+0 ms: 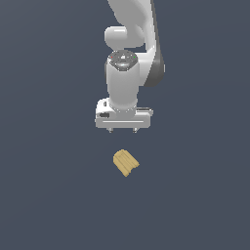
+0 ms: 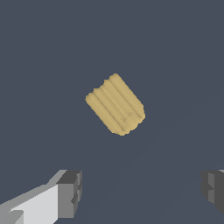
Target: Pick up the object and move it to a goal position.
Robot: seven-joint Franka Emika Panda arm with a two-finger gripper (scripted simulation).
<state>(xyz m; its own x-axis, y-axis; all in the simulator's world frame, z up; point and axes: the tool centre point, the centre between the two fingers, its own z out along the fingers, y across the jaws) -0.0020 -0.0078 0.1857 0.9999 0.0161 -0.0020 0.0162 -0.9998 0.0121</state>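
The object is a small tan-yellow ridged block with one rounded end, lying on the dark grey floor. In the exterior view it lies below my white gripper in the picture, apart from it. The gripper points down, its two short fingertips spread wide and empty. In the wrist view the object lies diagonally, ahead of the two dark finger pads, which stand far apart. Nothing is between the pads.
A plain dark grey floor surrounds the object. The white arm rises behind the gripper. No other objects or goal marker show.
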